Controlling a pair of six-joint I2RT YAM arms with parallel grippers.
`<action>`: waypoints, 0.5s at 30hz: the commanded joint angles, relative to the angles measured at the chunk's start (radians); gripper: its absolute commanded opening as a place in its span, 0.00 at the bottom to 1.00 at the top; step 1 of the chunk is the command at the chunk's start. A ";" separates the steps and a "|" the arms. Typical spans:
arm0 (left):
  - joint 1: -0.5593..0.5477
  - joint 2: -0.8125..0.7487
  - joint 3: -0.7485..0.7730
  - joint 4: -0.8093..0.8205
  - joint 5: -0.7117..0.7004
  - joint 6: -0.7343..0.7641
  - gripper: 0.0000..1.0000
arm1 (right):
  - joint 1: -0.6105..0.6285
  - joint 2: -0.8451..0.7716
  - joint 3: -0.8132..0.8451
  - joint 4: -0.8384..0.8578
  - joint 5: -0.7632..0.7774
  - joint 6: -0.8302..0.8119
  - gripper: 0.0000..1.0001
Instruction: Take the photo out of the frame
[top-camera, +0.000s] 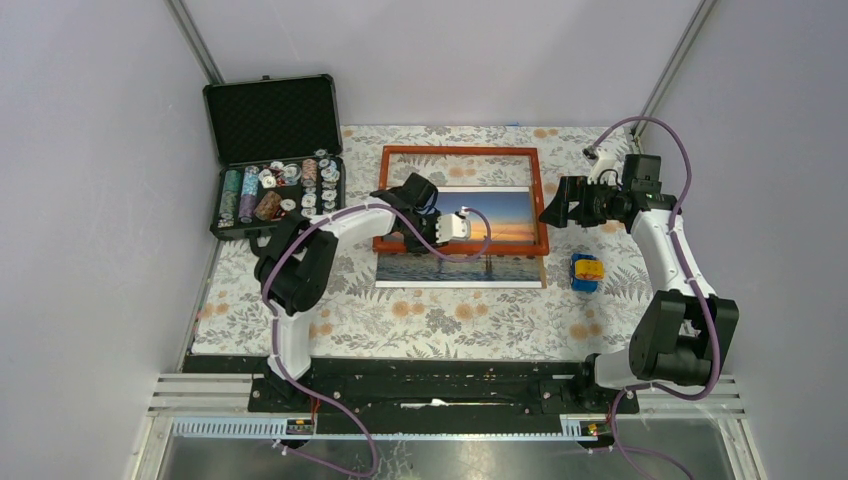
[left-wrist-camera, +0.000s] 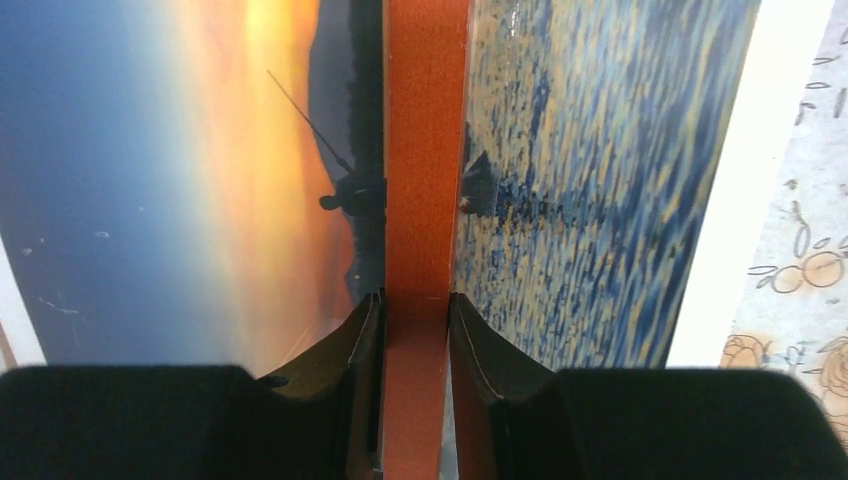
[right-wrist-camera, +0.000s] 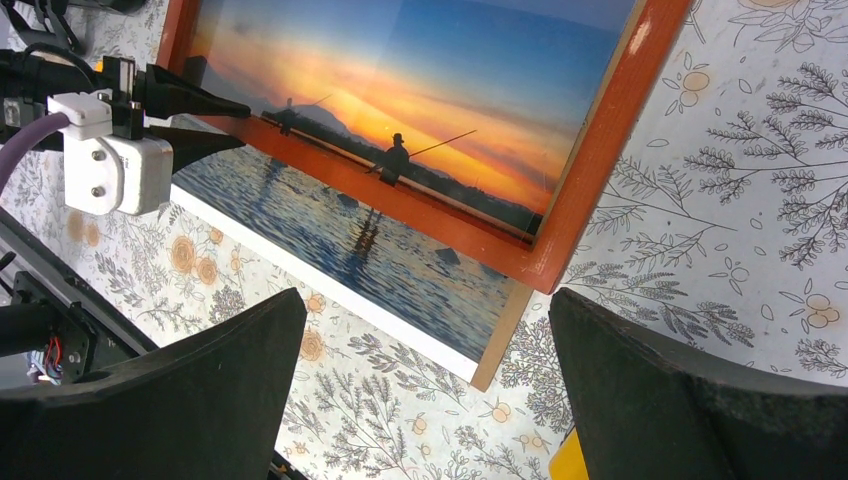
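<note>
Desk: floral cloth, everything sits on it.

Frame: orange-red, lying flat at the centre-back of the desk. The far half of its opening shows only the cloth pattern.

Photo: lying flat and partly out of the frame. The sky and sunset half shows through the opening. The blue water half and white border stick out past the near rail toward the arm bases, so the near rail lies across the print. In the right wrist view a thin brown strip runs along the photo's right edge near the frame corner. It may be a board underneath, but I can't be sure from that angle.

Black case: open at the back-left of the desk, well apart from the frame, with its lid up. Poker chips fill the tray.

Left gripper: reaching in from the left, jaws clenched on the frame's near rail, one finger on each side of the orange wood. The grip is on the rail, not the photo.

Right gripper: jaws released and spread wide, holding nothing. It hovers just beside the frame's right rail, above the near-right corner.

Small blue and yellow block: on the desk near the photo's right edge, not touching it.
</note>
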 joint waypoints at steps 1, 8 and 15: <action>0.023 0.041 0.049 0.048 -0.078 0.074 0.06 | -0.002 0.004 -0.006 0.020 -0.034 -0.013 1.00; 0.025 -0.090 0.056 0.012 -0.008 -0.042 0.36 | -0.001 -0.018 -0.019 0.024 -0.089 -0.014 1.00; 0.026 -0.340 -0.077 -0.059 -0.006 -0.133 0.56 | 0.004 -0.035 -0.040 0.037 -0.211 -0.002 1.00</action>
